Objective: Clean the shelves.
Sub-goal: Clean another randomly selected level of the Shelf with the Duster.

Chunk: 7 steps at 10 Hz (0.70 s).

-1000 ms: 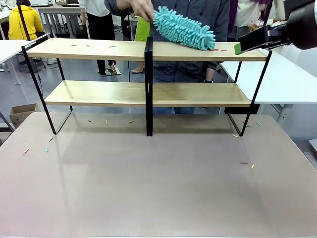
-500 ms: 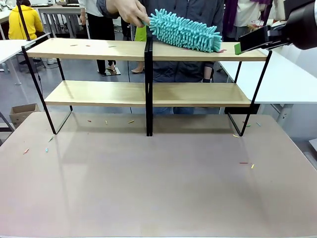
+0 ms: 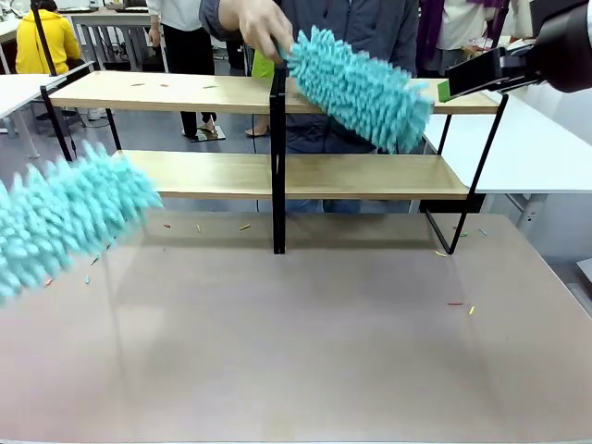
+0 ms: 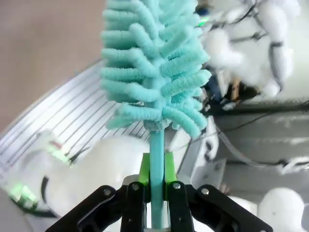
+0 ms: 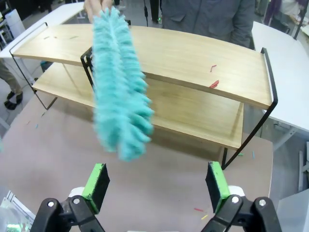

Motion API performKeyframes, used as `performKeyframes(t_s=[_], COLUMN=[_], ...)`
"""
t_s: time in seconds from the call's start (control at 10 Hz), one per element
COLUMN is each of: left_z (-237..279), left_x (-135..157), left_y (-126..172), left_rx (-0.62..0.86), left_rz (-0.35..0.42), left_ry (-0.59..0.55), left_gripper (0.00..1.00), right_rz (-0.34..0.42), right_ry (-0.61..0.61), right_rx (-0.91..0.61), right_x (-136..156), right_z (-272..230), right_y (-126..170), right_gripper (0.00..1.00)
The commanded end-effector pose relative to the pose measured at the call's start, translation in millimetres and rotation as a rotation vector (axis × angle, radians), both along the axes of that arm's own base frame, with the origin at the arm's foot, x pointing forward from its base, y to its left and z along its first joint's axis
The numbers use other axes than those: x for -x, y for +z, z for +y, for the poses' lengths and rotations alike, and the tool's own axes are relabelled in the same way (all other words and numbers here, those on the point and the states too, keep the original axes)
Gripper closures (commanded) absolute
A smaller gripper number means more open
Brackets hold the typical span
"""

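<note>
Gripping a teal duster [image 4: 154, 63] by its handle, the left gripper [image 4: 155, 193] is clamped at near left. The right gripper [image 5: 157, 184] hangs with its fingers apart. Farther off, the shelves [image 3: 370, 176] span the table [image 3: 296, 351], and a person's hand [image 3: 259, 23] holds a second duster [image 3: 361, 88] by the top board.

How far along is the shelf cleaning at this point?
Done: the lower board of the shelves looks bare where visible. In hand: the left gripper is shut on the handle of a teal duster; the person's hand holds a second duster in the air before the top board; the right gripper hangs open. Left: red scraps on the top board, and more on the tabletop.
</note>
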<state>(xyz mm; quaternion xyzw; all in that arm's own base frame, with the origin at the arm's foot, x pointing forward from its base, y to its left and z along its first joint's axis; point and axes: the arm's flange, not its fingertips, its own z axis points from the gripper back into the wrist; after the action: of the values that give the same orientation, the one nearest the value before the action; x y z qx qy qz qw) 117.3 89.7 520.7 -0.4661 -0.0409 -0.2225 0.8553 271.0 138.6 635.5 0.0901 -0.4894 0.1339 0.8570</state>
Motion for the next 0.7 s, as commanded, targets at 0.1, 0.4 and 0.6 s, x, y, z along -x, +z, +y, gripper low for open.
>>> performKeyframes(t_s=[0.1,0.4,0.6], left_z=[-137,-76,-76], left_x=[12,-36,-36], left_y=[-110,14,14], left_rx=[-0.196,-0.213,-0.213], left_rz=[-0.077,-0.027,-0.027], left_ry=[-0.052,-0.06,-0.06], left_gripper=[0.87,0.87,0.87], right_rz=[-0.001,-0.001,-0.001], right_ry=[0.001,0.001,0.001], right_rx=[-0.003,-0.003,-0.003], right_x=[0,0,0], right_z=[0,0,0], right_y=[1,1,1], right_gripper=[0.0,0.0,0.0])
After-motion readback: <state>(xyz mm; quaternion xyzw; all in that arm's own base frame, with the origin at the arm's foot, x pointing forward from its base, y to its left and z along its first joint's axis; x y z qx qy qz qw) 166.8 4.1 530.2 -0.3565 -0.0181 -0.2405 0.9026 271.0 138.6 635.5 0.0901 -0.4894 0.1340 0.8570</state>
